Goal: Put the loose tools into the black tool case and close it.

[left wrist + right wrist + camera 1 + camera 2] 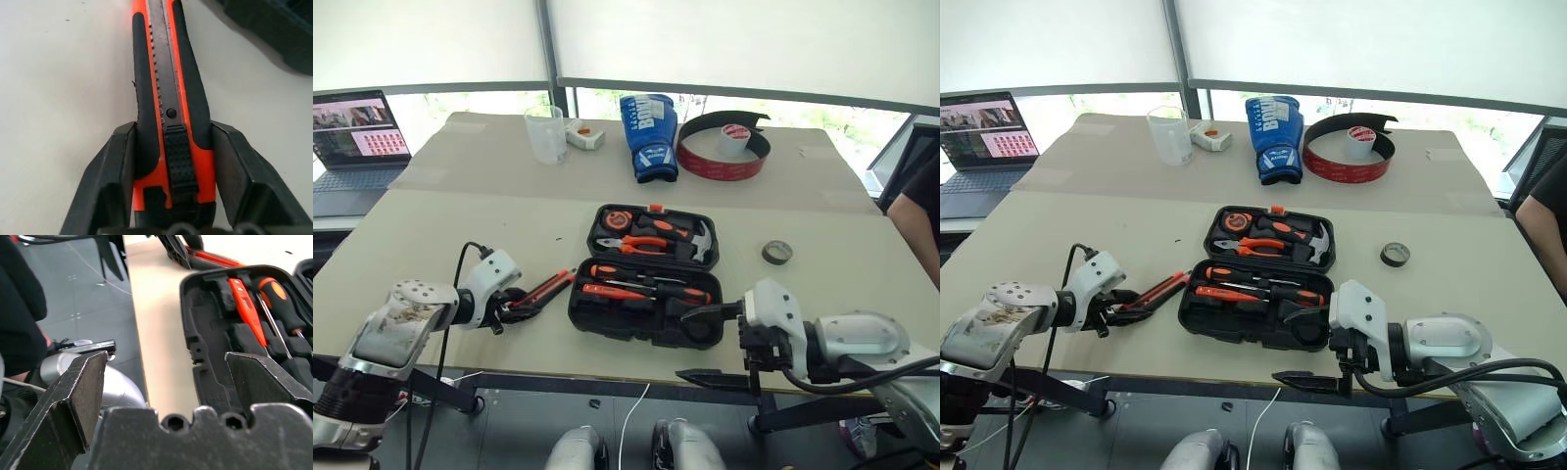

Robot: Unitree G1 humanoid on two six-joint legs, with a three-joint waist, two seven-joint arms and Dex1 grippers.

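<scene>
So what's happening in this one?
The robot is packing a black tool case, which lies open on the table. Its left gripper is closed on the utility knife, just left of the case. The right gripper hangs open at the case's near edge. A small tape roll lies outside.

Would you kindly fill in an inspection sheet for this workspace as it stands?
Surface: beige table, two sheets joined by a seam.
Job's things: black tool case open; screwdrivers in the near half; utility knife on the table left of the case; small tape roll loose to the right.
Clutter: blue boxing glove, red-and-black tape ring, clear cup, small white box at the far side.
Hands: left hand closing around the knife's handle; right hand open at the case's near right corner.
Cables: black cable on the left arm.
Surroundings: laptop far left; a person's dark sleeve at right.
</scene>
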